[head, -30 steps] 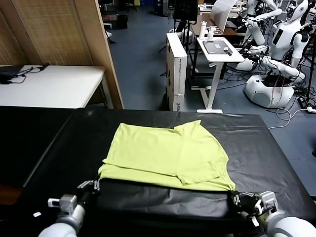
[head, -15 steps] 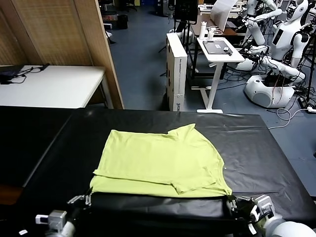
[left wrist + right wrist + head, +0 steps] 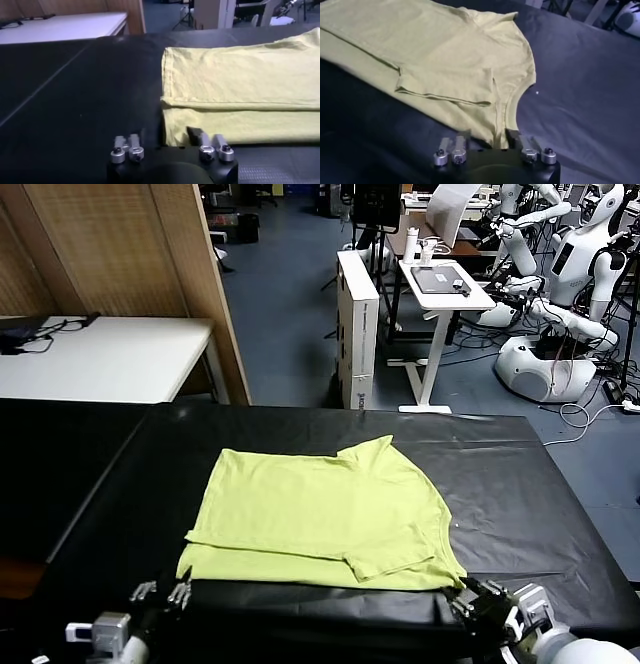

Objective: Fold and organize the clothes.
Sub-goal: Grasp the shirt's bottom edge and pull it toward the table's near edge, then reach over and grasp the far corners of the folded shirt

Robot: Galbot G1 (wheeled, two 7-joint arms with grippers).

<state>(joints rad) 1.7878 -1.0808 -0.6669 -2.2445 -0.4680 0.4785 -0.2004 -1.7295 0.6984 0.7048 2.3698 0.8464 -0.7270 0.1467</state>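
1. Metal fingers on the left end effector point(image 3: 160, 592) are spread apart, right at the near left corner of the T-shirt point(image 3: 320, 514).
2. Fingers on the right end effector point(image 3: 478, 599) are spread too, at the shirt's near right corner.
3. Neither one pinches the cloth.
4. Yellow-green, the shirt lies folded flat in the middle of the black bench point(image 3: 520, 484).

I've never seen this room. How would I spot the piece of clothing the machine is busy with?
Look at the big black table in front of the robot. Near its front edge, between the left claw and right claw, lies a lime yellow-green T-shirt, partly folded over itself. It is the only bright thing on the dark surface.
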